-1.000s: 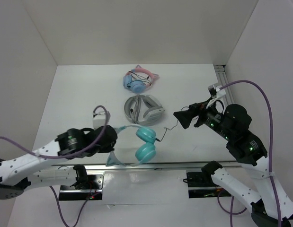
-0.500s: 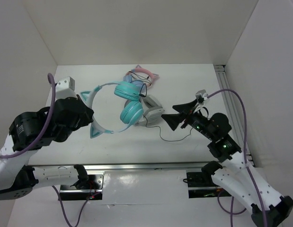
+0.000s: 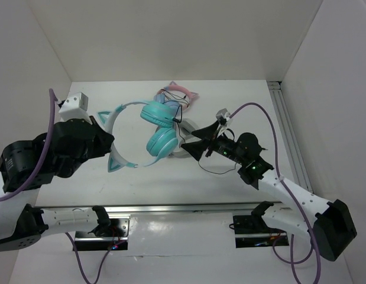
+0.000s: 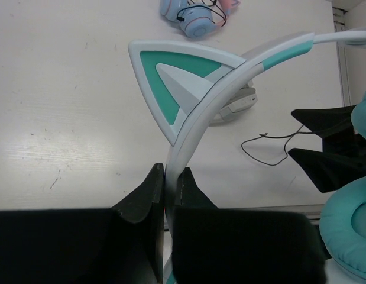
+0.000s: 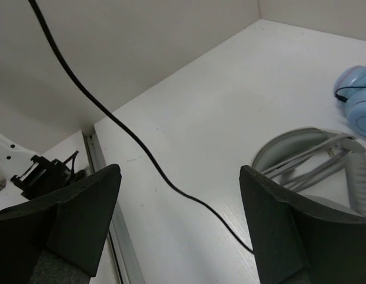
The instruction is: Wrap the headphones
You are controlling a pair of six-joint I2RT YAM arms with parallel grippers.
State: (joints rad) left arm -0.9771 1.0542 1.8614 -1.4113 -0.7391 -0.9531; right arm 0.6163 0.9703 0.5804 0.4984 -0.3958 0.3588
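Note:
The teal headphones [image 3: 158, 131] with a white headband and cat ears hang in the air above the table. My left gripper [image 3: 107, 144] is shut on the headband, which shows pinched between the fingers in the left wrist view [image 4: 197, 112]. Their thin black cable [image 3: 221, 170] trails down onto the table. My right gripper [image 3: 188, 141] is open just right of the ear cups, holding nothing. In the right wrist view the cable [image 5: 144, 157] runs across the gap between the fingers of the right gripper [image 5: 180, 177] without touching them.
Grey-white headphones [image 3: 188, 137] lie on the table, partly behind the hanging cups, and blue-and-pink cat-ear headphones [image 3: 174, 97] lie behind them. White walls close the left, back and right. A metal rail [image 3: 286, 139] runs along the right side.
The left arm has lifted the teal headphones higher and toward the back left. The right gripper has moved left to the ear cups, and the cable now trails on the table.

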